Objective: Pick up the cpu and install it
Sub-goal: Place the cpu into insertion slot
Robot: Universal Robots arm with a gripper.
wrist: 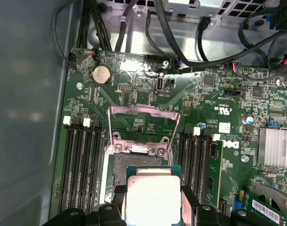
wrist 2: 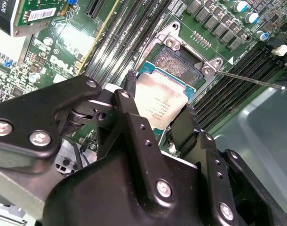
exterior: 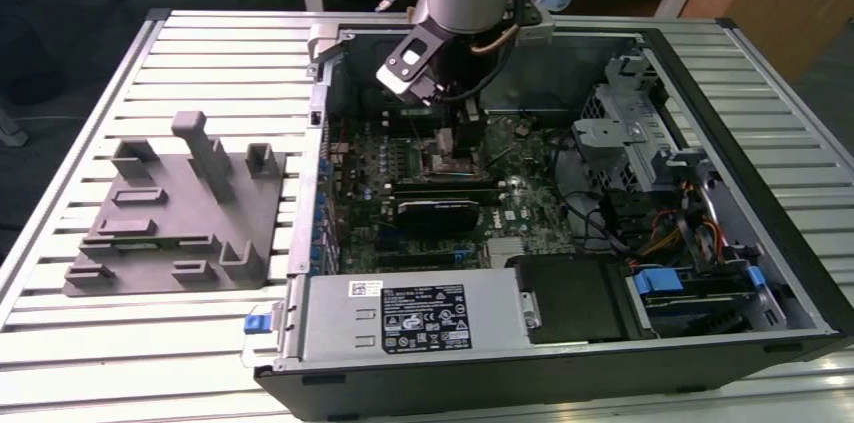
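Silver-topped square cpu (wrist: 153, 201), green rim, pale flat lid, gripped by black end effector (wrist 2: 157, 102), above open socket (wrist: 115, 172)

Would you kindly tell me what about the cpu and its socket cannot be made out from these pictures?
1. Second wrist view: the gripper's fingers cover the cpu's near edges, so whether it touches the socket cannot be told.
2. First wrist view: the picture's edge cuts off the cpu, which hides the socket contacts under it.
3. Exterior view: the gripper blocks the socket, hiding the cpu's seating.
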